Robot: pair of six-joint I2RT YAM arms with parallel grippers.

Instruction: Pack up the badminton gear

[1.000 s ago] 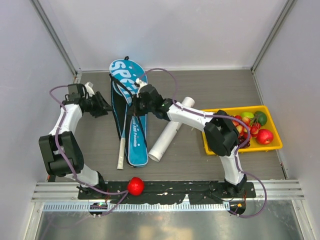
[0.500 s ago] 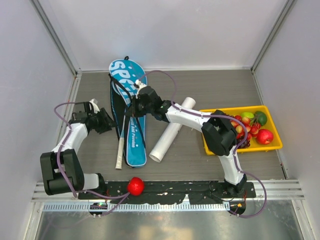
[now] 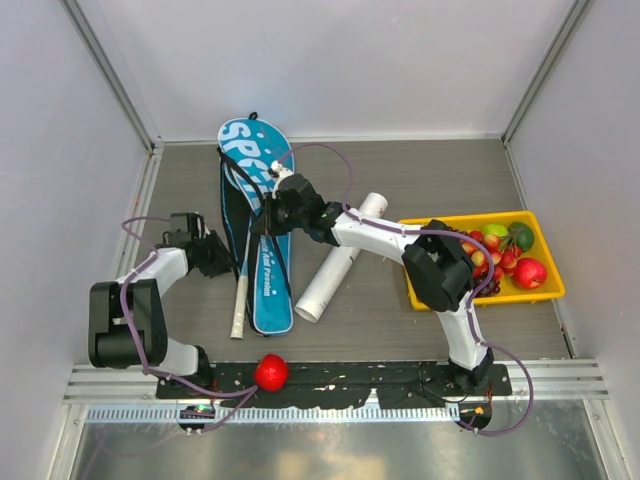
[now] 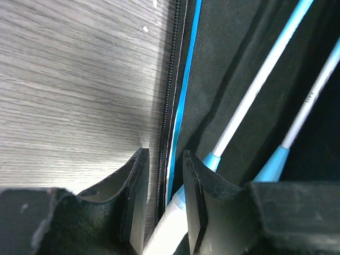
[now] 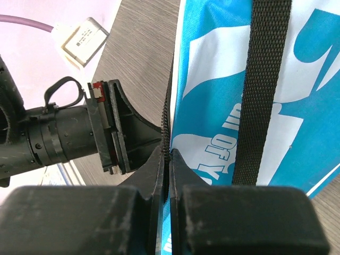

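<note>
Blue racket bag is lying from the tabletop's far edge nearly to the near edge, left of centre — likely limp, best held by its zipper edge. Right gripper is clamping there; left gripper is gaping.

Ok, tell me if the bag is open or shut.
Open: past the unzipped edge of the bag, the left wrist view shows black lining and two racket shafts.

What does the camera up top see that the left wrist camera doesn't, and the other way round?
Only the top view shows the white tube, the yellow fruit tray and the red ball. Only the left wrist view shows the zipper teeth up close and two racket shafts lying side by side inside the bag. Both show the blue bag and the wooden table.
</note>
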